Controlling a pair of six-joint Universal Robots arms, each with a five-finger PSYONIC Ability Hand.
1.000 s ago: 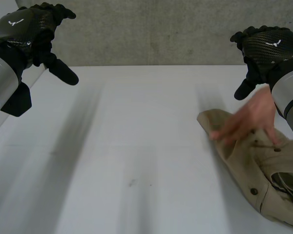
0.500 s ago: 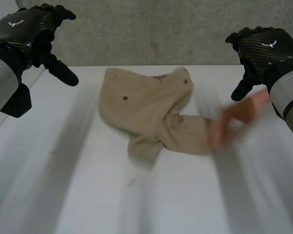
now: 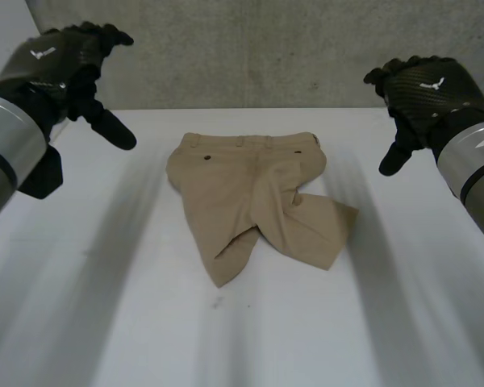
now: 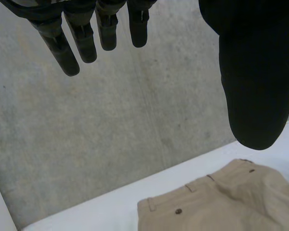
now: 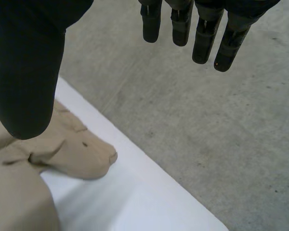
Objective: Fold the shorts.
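Taking 12 o'clock as straight away from us across the white table [image 3: 105, 322], we find the tan shorts [image 3: 250, 197] lying in its middle, a little toward the far edge, with neither hand touching them. We judge the folding not yet begun: the cloth lies open and loosely spread.

Their long axis runs from 12 to 6 o'clock. The waistband [image 3: 250, 141] sits at the 12 o'clock end, and the legs point back toward us. The straight leg [image 3: 224, 254] heads to about 7 o'clock, while the splayed leg [image 3: 319, 230] kicks out to about 4 o'clock, rumpled where the two meet.

Our left hand [image 3: 60, 64] hangs in the air at 10 o'clock from the shorts, and our right hand [image 3: 423, 85] at 2 o'clock. Each wrist view has the fingers [image 4: 82, 43] [image 5: 202, 38] straight and spread, grasping nothing.

Next, we think, both hands must come down to the cloth, smooth the splayed leg, then lay one half over the other along that axis.
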